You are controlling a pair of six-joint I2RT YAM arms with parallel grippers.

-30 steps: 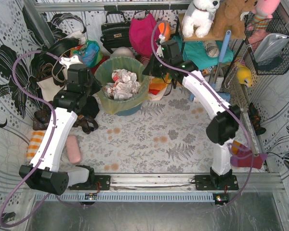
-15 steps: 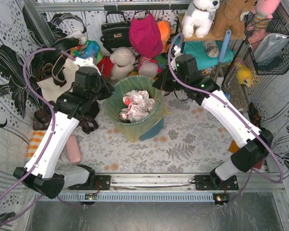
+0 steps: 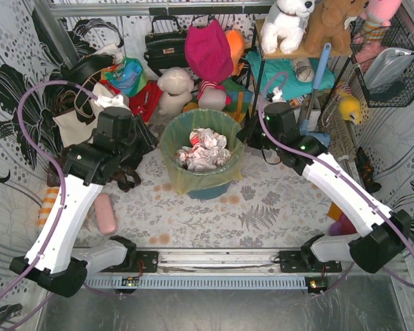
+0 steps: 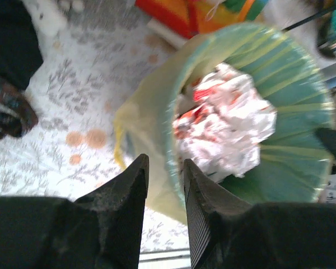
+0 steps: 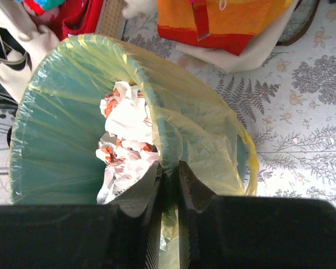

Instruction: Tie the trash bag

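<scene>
The trash bag (image 3: 177, 176), thin yellow film, lines the round teal bin (image 3: 211, 192) in the middle of the mat, with crumpled paper (image 3: 203, 147) inside. My left gripper (image 3: 147, 142) is at the bin's left rim. In the blurred left wrist view it (image 4: 163, 162) is open, its jaws straddling the bag's folded-over edge (image 4: 140, 129) without closing on it. My right gripper (image 3: 248, 137) is at the right rim. In the right wrist view it (image 5: 169, 167) is shut on a pinch of the bag's rim film (image 5: 213, 151).
A cream tote (image 3: 79, 118), a black handbag (image 3: 165, 44), a magenta bag (image 3: 208, 48) and plush toys (image 3: 176, 89) crowd the back. A shelf with stuffed animals (image 3: 290, 24) stands back right. A pink object (image 3: 105, 214) lies on the mat at left.
The bin with the bag has slid from the back left toward the middle of the mat. Both arms moved with it; the right arm has swung out to the right.
</scene>
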